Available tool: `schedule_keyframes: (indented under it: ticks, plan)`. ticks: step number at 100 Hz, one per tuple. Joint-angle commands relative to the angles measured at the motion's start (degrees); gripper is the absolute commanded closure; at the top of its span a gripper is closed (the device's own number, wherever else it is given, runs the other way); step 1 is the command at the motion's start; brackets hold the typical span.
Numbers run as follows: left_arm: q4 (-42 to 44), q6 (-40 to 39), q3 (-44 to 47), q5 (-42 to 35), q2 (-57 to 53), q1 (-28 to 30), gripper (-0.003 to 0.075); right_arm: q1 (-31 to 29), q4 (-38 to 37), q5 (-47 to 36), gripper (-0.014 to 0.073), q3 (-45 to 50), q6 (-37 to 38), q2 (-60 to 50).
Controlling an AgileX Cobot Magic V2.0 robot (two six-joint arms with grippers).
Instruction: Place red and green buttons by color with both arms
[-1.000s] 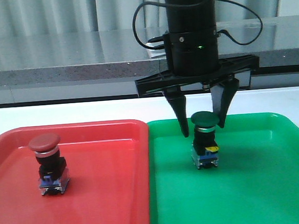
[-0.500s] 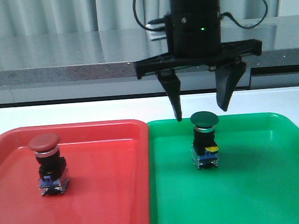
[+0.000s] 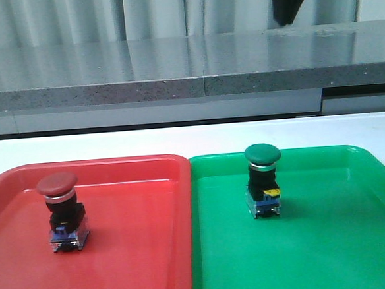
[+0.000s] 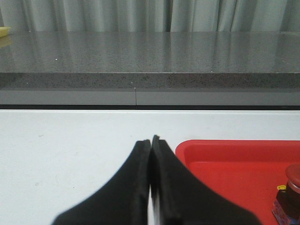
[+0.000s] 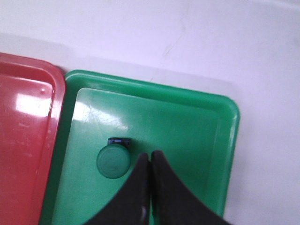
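The red button (image 3: 58, 193) stands upright in the red tray (image 3: 148, 266), and the green button (image 3: 263, 174) stands upright in the green tray (image 3: 344, 239). My right gripper (image 5: 150, 157) hangs high above the green tray, shut and holding nothing, with the green button (image 5: 112, 161) just beside its tips from above. Only its dark fingertips (image 3: 287, 2) show at the front view's top edge. My left gripper (image 4: 151, 140) is shut and holds nothing. It is well above the white table by the red tray's corner (image 4: 187, 147), with the red button (image 4: 291, 187) at the frame edge.
The two trays lie side by side, touching, on the white table (image 3: 113, 145). A grey stone counter (image 3: 141, 75) and pale curtains run behind the table. The red tray's wall (image 5: 26, 140) also shows in the right wrist view.
My right gripper has risen from around the green button's cap nearly out of the front view's top, and its fingers have gone from open to shut. Both buttons stayed put.
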Motion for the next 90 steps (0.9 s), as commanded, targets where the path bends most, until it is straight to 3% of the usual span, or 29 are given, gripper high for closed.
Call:
schedule_keyframes:
  ticks: [1, 46, 90]
  plan:
    - [-0.4, -0.1, 0.7, -4.4, -1.9, 0.2, 0.0741, -0.2, -5.1, -1.0, 0.0657, -1.2, -0.2, -5.2]
    - [-0.4, -0.1, 0.7, -4.4, -1.9, 0.2, 0.0741, -0.2, -8.0, -2.1, 0.0655, 0.0, 0.6, -20.6]
    - [-0.4, -0.1, 0.7, -4.4, -1.9, 0.2, 0.0741, -5.5, -8.7, -11.4, 0.0655, 20.5, 2.1, -39.7]
